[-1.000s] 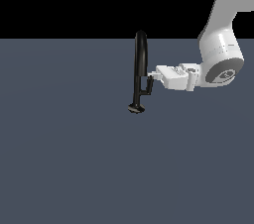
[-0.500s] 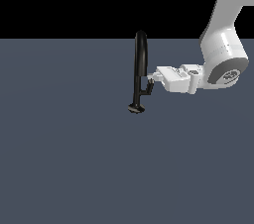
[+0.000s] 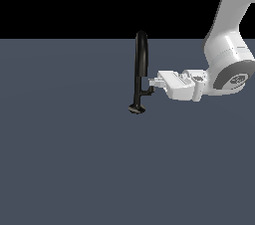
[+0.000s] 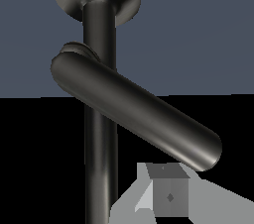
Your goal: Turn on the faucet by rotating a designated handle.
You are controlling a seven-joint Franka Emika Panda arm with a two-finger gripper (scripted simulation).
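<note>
The faucet (image 3: 141, 59) is a tall glossy black arched tube on a small round base, standing mid-scene on the grey floor. Its handle (image 3: 146, 90) is a short black lever jutting from the lower stem toward the exterior view's right. My gripper (image 3: 152, 83) reaches in horizontally from the exterior view's right. Its fingers look shut and empty, with the tips against the handle just above its outer end. In the wrist view the stem (image 4: 99, 134) runs upright and the handle (image 4: 136, 113) crosses it diagonally, with one fingertip (image 4: 169, 196) just below the handle, short of its free end.
The flat grey floor (image 3: 74, 159) spreads all around the faucet. My white arm (image 3: 226, 55) comes down from the upper part of the exterior view's right.
My gripper has sunk a little and edged away from the faucet, staying at the handle. The faucet tube has not moved.
</note>
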